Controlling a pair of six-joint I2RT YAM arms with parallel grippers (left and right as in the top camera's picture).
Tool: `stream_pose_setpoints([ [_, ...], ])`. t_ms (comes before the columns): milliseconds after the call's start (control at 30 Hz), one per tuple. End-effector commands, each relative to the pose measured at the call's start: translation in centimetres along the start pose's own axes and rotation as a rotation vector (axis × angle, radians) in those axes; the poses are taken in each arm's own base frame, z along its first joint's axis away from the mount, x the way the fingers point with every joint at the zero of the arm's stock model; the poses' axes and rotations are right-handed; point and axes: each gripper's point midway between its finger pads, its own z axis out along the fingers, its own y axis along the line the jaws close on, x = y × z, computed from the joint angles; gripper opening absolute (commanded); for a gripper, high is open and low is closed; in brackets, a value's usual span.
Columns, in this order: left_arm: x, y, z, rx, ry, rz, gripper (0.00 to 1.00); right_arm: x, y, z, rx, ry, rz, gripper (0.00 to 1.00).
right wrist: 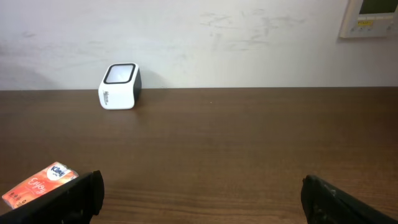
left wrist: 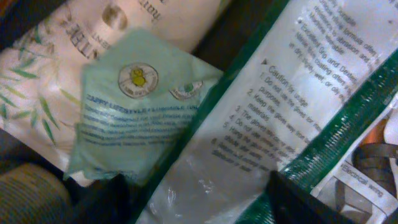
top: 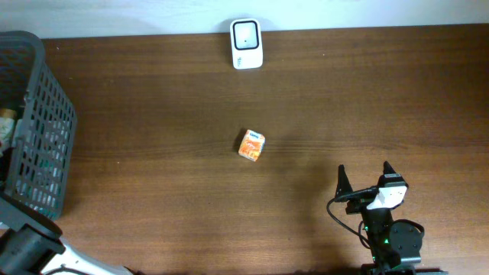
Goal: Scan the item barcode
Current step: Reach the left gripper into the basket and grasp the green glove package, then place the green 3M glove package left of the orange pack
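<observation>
At the left basket (top: pixel 46 137), our left gripper (left wrist: pixel 205 199) hangs jaws apart over a green-striped packet (left wrist: pixel 261 124): picking is in hand. Next we need a sure grip, then the far scanner (top: pixel 246 43). Right gripper (top: pixel 364 173) gapes, near right.

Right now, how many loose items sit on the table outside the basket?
2: a small orange box near the table's middle, and a white scanner at its far edge. The basket could hide others.
</observation>
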Motion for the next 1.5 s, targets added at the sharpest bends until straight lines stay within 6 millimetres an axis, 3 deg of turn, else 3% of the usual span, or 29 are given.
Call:
stream_pose_setpoints([
  [0,1.8,-0.4,1.6,0.023,0.069,0.003,0.64,0.3,0.1,0.0,-0.004,0.003,0.007,0.98],
  [100,2.1,-0.5,1.6,0.026,0.081,0.002,0.54,0.3,0.1,0.0,-0.003,0.003,0.007,0.98],
  [133,2.1,-0.5,1.6,0.03,0.08,0.002,0.44,0.3,0.1,0.0,-0.003,0.003,0.007,0.98],
  [200,2.1,-0.5,1.6,0.029,0.079,0.002,0.11,0.3,0.1,0.0,-0.003,0.003,0.007,0.98],
  [233,1.9,-0.5,1.5,0.028,0.074,0.0,0.02,0.3,0.1,0.0,-0.003,0.003,0.007,0.98],
  [333,0.3,-0.4,0.4,0.025,0.042,-0.044,0.0,0.3,0.1,0.0,-0.004,0.003,0.007,0.98],
  [400,-2.6,-1.0,-2.4,0.066,-0.033,-0.039,0.0,0.3,0.1,0.0,-0.004,0.003,0.007,0.98],
  [500,-8.2,-0.9,-9.7,0.059,-0.205,-0.092,0.0,0.3,0.1,0.0,-0.004,0.003,0.007,0.98],
  [533,-10.3,-0.8,-13.4,0.051,-0.294,-0.116,0.0,0.3,0.1,0.0,-0.004,0.003,0.007,0.98],
  [633,-13.0,-2.5,-23.3,0.102,-0.503,-0.116,0.0,0.3,0.1,0.0,-0.004,0.003,0.007,0.98],
  [700,-13.0,-3.1,-27.5,0.108,-0.583,-0.119,0.0,0.3,0.1,0.0,-0.003,0.003,0.007,0.98],
  [733,-12.6,-3.9,-31.2,0.123,-0.651,-0.123,0.0,0.3,0.1,0.0,-0.003,0.003,0.007,0.98],
  [800,-11.9,-5.5,-34.9,0.18,-0.722,-0.083,0.0,0.3,0.1,0.0,-0.004,0.003,0.007,0.98],
  [867,-10.5,-8.5,-39.7,0.275,-0.806,-0.009,0.0,0.3,0.1,0.0,-0.004,0.003,0.007,0.98],
  [933,-8.6,-11.7,-41.3,0.394,-0.789,0.05,0.0,0.3,0.1,0.0,-0.004,0.003,0.007,0.98],
  [1000,-6.5,-14.7,-40.7,0.511,-0.696,0.079,0.0,0.3,0.1,0.0,-0.003,0.003,0.007,0.98],
  [1100,-1.4,-21.8,-36.0,0.654,-0.43,0.229,0.0,0.3,0.1,0.0,-0.004,0.003,0.007,0.98],
  [1200,2.2,-27.2,-31.8,0.739,-0.272,0.332,0.0,0.3,0.1,0.0,-0.004,0.003,0.007,0.99],
  [1233,4.1,-29.5,-29.3,0.759,-0.206,0.372,0.0,0.3,0.1,0.0,-0.004,0.003,0.007,0.98],
  [1367,9.3,-33.3,-21.5,0.683,-0.05,0.377,0.0,0.3,0.1,0.0,-0.003,0.003,0.007,0.98],
  [1467,12.8,-35.9,-17.5,0.659,0.019,0.348,0.0,0.3,0.1,0.0,-0.004,0.003,0.007,0.98],
])
